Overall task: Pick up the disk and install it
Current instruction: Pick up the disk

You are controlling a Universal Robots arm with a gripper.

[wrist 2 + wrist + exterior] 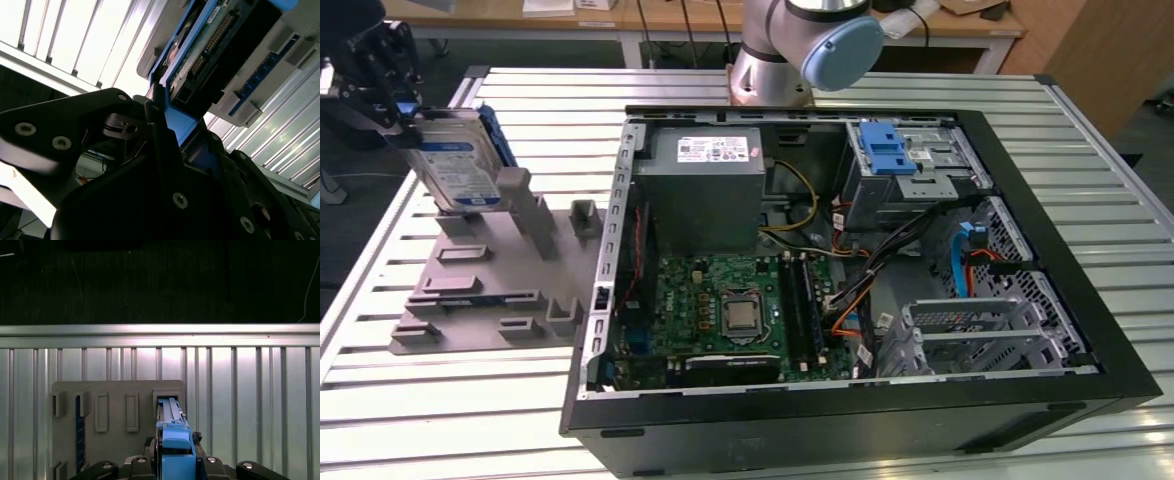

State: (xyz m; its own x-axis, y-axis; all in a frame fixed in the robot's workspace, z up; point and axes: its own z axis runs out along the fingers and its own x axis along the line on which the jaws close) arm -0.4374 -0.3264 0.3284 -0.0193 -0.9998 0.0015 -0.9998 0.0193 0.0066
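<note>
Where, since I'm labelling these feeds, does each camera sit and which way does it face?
Exterior view: off the arm, raised, looking down on the open computer case and slatted table; shows the arm's base and the gripper on the disk.
First wrist view: on the arm, looking down past the gripper along the disk's blue edge to the grey holder.
Second wrist view: beside the gripper, close against its black fingers and the disk's connector end.
Shared: all three show the disk in the gripper.

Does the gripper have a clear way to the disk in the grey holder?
Probably yes: the gripper sits at the top edge of the disk, fingers closed on its blue bracket, and nothing stands over the grey holder.
</note>
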